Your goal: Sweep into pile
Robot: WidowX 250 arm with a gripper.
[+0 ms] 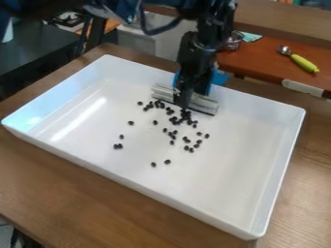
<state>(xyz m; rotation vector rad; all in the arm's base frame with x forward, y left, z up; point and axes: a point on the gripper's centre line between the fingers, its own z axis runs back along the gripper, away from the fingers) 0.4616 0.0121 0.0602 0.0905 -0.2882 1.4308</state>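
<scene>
Camera view: the black robot gripper — open or closed, I cannot tell — is at the wide grey sweeping bar inside the white rectangular tray, where widely strewn small black beans could escape a straight push.

Large glossy white rectangular tray: brightly lit; a long streak of white glare lies across its left floor.
Tray's left corner: pale bluish shine along the wall.
Brown wood-grain table: soft light near me.
Dark flat surface, far left: dim, deep shadow below.
</scene>
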